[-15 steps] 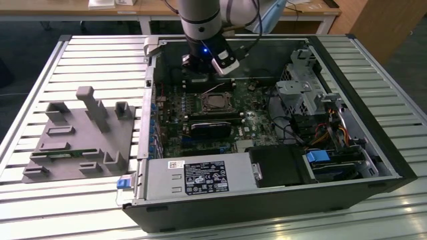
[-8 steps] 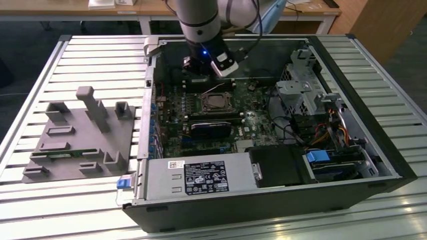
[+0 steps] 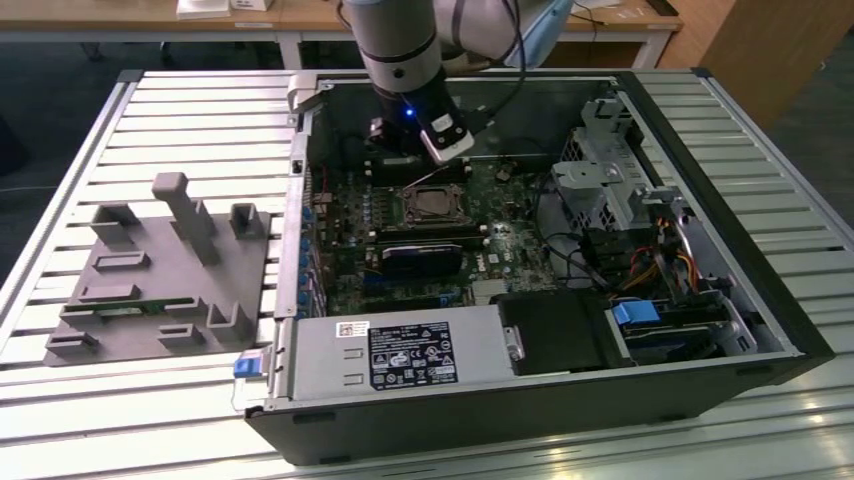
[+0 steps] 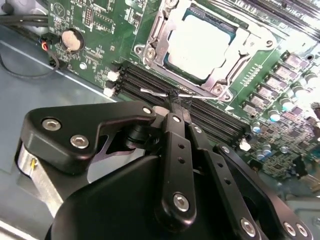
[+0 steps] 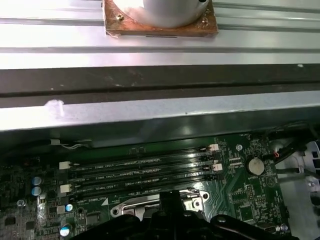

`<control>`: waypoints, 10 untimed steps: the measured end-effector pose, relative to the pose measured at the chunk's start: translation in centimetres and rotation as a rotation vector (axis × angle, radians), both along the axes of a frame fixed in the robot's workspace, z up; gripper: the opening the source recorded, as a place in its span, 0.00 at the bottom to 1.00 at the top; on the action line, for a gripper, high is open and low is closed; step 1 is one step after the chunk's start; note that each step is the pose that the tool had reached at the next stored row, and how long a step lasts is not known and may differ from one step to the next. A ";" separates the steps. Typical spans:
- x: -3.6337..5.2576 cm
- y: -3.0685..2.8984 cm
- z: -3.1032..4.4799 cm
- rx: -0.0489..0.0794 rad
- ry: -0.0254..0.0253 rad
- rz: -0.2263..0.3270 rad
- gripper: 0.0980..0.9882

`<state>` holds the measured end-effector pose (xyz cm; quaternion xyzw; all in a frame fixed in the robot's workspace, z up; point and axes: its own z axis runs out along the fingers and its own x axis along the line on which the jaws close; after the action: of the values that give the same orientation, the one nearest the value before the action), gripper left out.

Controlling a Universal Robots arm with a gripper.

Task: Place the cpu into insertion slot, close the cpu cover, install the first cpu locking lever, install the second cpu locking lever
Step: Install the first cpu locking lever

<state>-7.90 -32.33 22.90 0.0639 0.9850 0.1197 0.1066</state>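
Note:
In the second wrist view the cpu [image 4: 200, 42] lies flat in the insertion slot, its dull silver top showing through the window of the cpu cover [image 4: 235, 62], which is folded down over it. A thin silvery locking lever [image 4: 152, 92] crosses just beside the socket, over the black memory slots. My gripper [image 4: 179, 102] is shut, its black fingers [image 4: 172, 145] pressed together with the tips right at that lever. In the exterior view the gripper [image 3: 430, 170] hangs inside the open computer case just behind the socket [image 3: 433, 205]. In the first wrist view the gripper [image 5: 170, 197] sits by the socket frame [image 5: 125, 206].
Black memory slots [image 5: 140, 170] run beside the socket, with the case wall [image 5: 150, 112] behind them. A coin battery [image 4: 72, 40] sits on the green board. A black heatsink block [image 3: 420, 260], power supply [image 3: 400, 355] and drive cage [image 3: 607, 170] crowd the case. A grey fixture [image 3: 167, 270] stands at the exterior view's left.

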 end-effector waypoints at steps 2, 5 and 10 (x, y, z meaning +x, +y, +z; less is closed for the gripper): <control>0.05 0.03 -0.15 0.003 0.0000 -0.004 0.00; 0.10 0.17 -0.36 0.006 0.0001 -0.007 0.00; 0.26 0.53 -0.66 0.008 0.0001 -0.010 0.00</control>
<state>-7.64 -31.79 22.23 0.0691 0.9842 0.1230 0.1068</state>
